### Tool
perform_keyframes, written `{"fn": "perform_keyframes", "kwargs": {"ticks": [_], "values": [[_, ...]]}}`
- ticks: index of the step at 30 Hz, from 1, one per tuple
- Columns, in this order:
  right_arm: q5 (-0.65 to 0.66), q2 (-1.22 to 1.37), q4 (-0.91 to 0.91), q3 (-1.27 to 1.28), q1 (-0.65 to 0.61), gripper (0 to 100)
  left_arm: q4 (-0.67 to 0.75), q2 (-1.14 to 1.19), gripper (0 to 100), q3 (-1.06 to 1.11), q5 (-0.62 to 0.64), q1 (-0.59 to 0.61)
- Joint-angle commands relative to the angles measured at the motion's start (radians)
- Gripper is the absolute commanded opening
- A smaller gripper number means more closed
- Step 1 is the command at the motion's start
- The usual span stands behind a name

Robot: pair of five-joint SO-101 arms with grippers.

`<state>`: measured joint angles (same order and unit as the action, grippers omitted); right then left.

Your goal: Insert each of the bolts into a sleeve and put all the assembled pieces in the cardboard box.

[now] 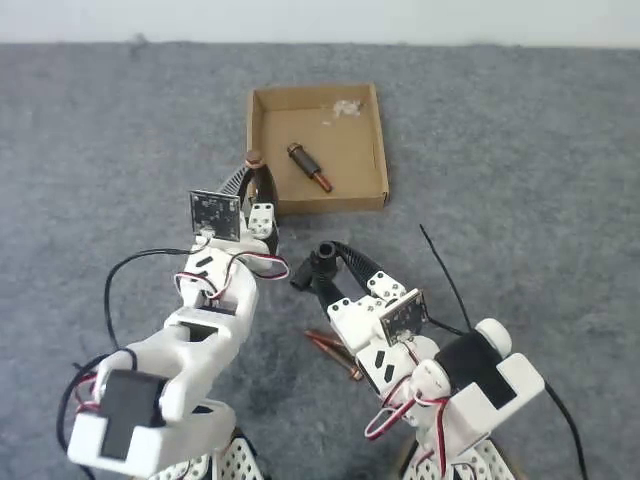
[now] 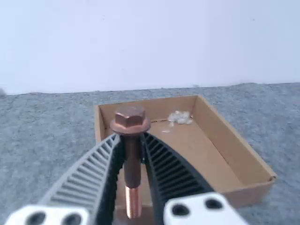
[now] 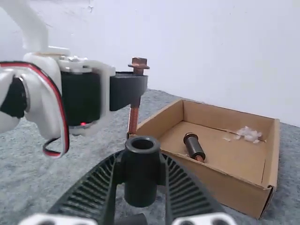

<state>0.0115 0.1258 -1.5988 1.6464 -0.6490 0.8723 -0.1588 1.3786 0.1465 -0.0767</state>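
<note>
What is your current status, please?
Left end effector shut on bolt, upright. Right end effector shut on sleeve. One assembled piece in cardboard box. Nothing between bolt and sleeve.

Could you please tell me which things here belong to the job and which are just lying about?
Job: upright bolt; black sleeve; assembled piece in the cardboard box; loose bolts on the carpet.
Lying about: white scraps in the box; black cable on the carpet.

We think this is a robot lab or workroom. Two white robot arms sit on the desk (image 1: 530,150), the left arm (image 1: 190,340) at 7 o'clock and the right arm (image 1: 470,385) at 5 o'clock. Their wires (image 3: 63,129) and a little board (image 1: 214,210) are bare. The desk cover is grey and fuzzy. A plain white wall (image 1: 400,20) stands at 12 o'clock.
</note>
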Motion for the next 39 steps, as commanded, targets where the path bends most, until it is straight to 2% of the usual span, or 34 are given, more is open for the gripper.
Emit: {"fn": "perform_keyframes", "kwargs": {"ticks": [1, 4, 6, 13, 20, 27, 39], "values": [[0.015, -0.041, -0.022, 0.028, 0.016, 0.6, 0.032, -0.08, 1, 0.001, -0.003, -0.008], [0.015, -0.041, -0.022, 0.028, 0.016, 0.6, 0.021, -0.186, 1, 0.042, -0.002, -0.011], [0.015, -0.041, -0.022, 0.028, 0.016, 0.6, -0.051, -0.27, 1, 0.074, 0.0, -0.031], [0.015, -0.041, -0.022, 0.028, 0.013, 0.6, -0.468, -0.632, 1, 0.127, 0.006, -0.135], [0.015, -0.041, 0.005, 0.028, 0.012, 0.6, -0.818, -0.99, 1, 0.127, 0.178, -0.186], [0.002, -0.042, 0.019, 0.026, 0.01, 0.6, -0.98, -1.158, 1, 0.131, 0.178, -0.269], [-0.034, -0.042, 0.024, 0.026, 0.01, 0.6, -1.111, -1.269, 1, 0.127, 0.173, -0.33]]}}
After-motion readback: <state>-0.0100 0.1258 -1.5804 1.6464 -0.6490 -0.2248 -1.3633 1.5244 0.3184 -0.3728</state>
